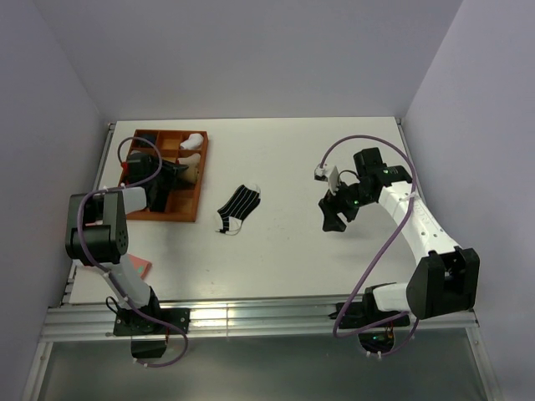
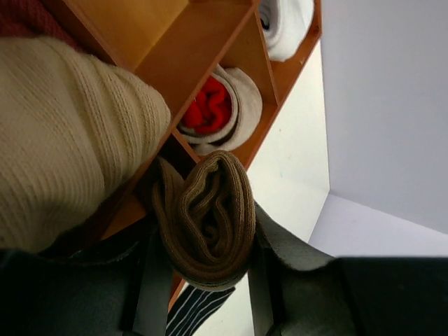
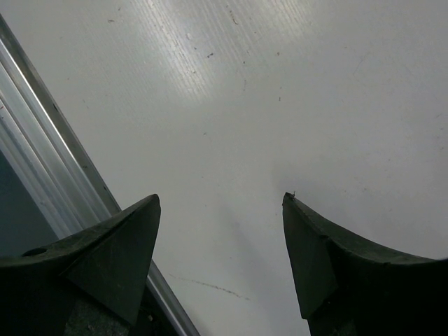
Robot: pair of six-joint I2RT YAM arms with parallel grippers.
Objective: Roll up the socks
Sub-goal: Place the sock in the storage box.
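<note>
Rolled tan-brown sock (image 2: 206, 220) is seen clamped between the left fingers (image 2: 280, 259) over the orange tray (image 1: 167, 217), striped sock (image 1: 239, 209) is laid flat on the surface (image 1: 284, 251) at the tray's 4 o'clock, and right fingers (image 3: 112, 259) are held spread, empty, at that sock's 3 o'clock.

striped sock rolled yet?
No, in the top view the striped sock lies flat and unrolled on the table.
</note>
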